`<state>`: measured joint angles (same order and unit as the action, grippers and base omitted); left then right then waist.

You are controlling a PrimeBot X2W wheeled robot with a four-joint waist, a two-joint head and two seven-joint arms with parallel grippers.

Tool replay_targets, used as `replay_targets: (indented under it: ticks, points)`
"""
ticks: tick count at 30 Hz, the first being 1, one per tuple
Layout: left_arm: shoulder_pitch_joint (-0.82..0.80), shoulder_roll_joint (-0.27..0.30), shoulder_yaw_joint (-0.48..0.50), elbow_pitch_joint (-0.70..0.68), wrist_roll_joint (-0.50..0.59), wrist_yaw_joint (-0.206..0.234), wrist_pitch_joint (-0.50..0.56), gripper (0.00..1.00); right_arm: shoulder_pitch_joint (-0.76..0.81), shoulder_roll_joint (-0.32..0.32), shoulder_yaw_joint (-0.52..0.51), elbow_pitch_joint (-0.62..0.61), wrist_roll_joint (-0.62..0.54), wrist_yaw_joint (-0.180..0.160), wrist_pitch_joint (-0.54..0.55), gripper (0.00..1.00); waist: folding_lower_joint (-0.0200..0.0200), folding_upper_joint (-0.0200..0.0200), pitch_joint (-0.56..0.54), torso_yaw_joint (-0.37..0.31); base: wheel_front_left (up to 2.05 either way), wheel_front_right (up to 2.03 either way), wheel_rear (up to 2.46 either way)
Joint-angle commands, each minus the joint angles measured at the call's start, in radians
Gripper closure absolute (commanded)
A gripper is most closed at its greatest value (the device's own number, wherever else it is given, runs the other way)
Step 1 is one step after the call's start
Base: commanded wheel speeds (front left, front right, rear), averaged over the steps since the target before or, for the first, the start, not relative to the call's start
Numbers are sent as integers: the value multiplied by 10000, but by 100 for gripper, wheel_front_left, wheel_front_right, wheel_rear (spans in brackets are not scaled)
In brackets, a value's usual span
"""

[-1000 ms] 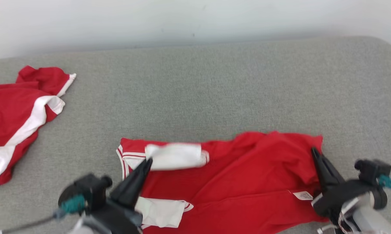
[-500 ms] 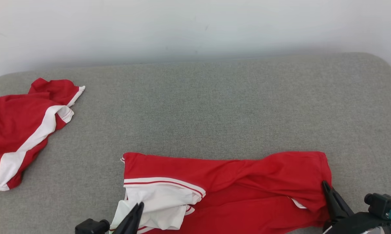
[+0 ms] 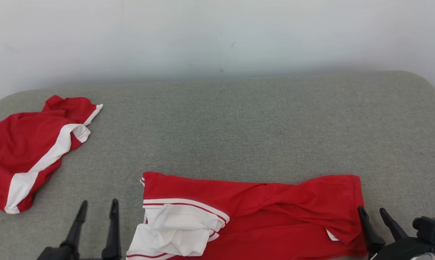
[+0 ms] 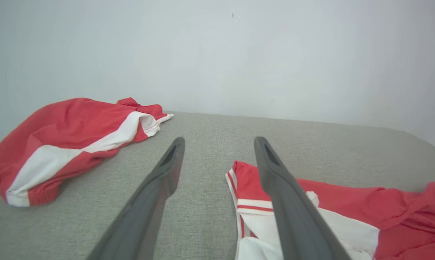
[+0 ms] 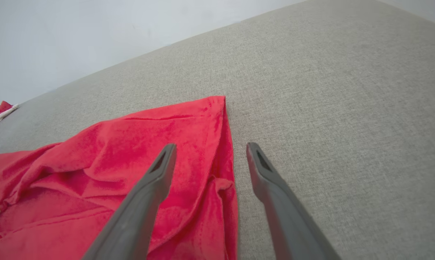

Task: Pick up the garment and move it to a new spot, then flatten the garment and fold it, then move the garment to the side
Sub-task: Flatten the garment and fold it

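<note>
The garment [image 3: 261, 213], red with white trim, lies folded in a long band near the front edge of the grey padded surface [image 3: 239, 126]. Its white parts bunch at the left end [image 4: 340, 231], and its red right edge shows in the right wrist view [image 5: 94, 162]. My left gripper [image 3: 97, 206] stands open just left of the garment, over bare surface, with nothing between its fingers [image 4: 219, 141]. At the garment's right end, my right gripper [image 3: 372, 211] is open and holds nothing. In the right wrist view [image 5: 211, 146] its left finger hangs over the cloth's edge.
A second red and white garment [image 3: 33, 148] lies crumpled at the far left of the surface [image 4: 69, 133]. A pale wall [image 3: 217, 36] rises behind the surface's back edge. The surface's right corner is rounded.
Both grippers were shut on the garment's ends and now stand open, clear of the cloth. The garment has settled flat into a folded band. The head camera has tilted, shifting the whole picture down.
</note>
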<state>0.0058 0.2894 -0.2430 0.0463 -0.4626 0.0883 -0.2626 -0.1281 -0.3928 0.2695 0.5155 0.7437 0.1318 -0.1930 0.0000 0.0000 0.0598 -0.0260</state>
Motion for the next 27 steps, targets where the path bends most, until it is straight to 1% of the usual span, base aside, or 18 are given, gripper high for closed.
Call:
replay_targets:
  ticks: [1, 3, 5, 11, 17, 18, 20, 23, 27]
  points:
    - [174, -62, 159, -104, 340, -16, -30, 0, -182, 22, 9, 66, -76, -25, 35, 0, 0, 0, -24, 30, 0, 0, 0]
    - [422, -325, 632, -258, 963, -165, -30, 0, -312, 74, 55, 410, -127, -25, 242, 0, 0, 0, -57, 69, 0, 0, 0]
    - [611, -649, 1138, -345, 1316, -350, -30, 0, -459, 139, 87, 768, -154, -25, 353, 0, 0, 0, -96, 139, 0, 0, 0]
    - [991, -1303, 2286, -351, 2317, -994, -30, 0, -827, 381, 327, 1807, -15, -25, 568, 0, 0, 0, -179, 321, 0, 0, 0]
    - [1399, -1852, 2847, -216, 2979, -1513, -30, 0, -1123, 678, 623, 2889, 34, -25, 756, 0, 0, 0, -277, 435, 0, 0, 0]
    - [1428, -1928, 2950, -192, 3005, -1527, -31, 0, -1125, 721, 696, 3009, 57, -25, 808, 36, 0, 0, -291, 448, 0, 0, 0]
    - [1441, -2051, 3135, -156, 3070, -1630, -31, 0, -1177, 830, 827, 3125, 161, -25, 778, 100, 0, 0, -310, 464, 0, 0, 0]
    - [1375, -2156, 3409, -105, 3128, -1767, -31, 0, -1345, 816, 976, 3121, 286, -25, 555, 100, 0, 0, -336, 455, 0, 0, 0]
    - [1317, -2287, 3662, -125, 3206, -1886, -31, 0, -1702, 286, 841, 3310, 437, -25, 190, 100, 0, 0, -421, 407, 0, 0, 0]
